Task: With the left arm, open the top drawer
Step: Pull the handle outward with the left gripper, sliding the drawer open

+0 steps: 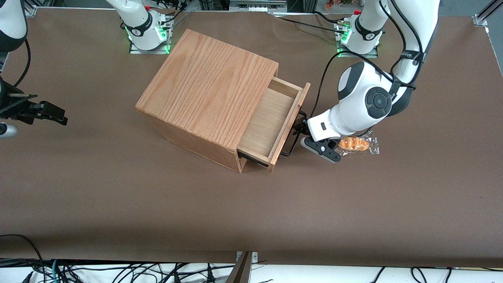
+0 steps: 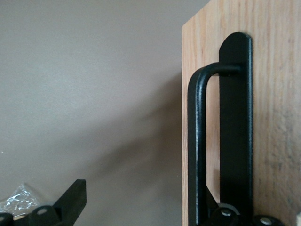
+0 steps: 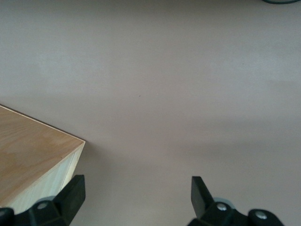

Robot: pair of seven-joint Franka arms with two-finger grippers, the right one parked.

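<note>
Your left arm reaches to drawer height; pincer open, fingers straddling black wire handle of top drawer. Drawer pulled partway out of oak cabinet, mid worktop. Wrapped pastry beside wrist.

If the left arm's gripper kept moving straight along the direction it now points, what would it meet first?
Most likely the table top. The gripper sits at the black wire handle, pointing nearly straight down, and the table top lies ahead, though depth is hard to judge.
</note>
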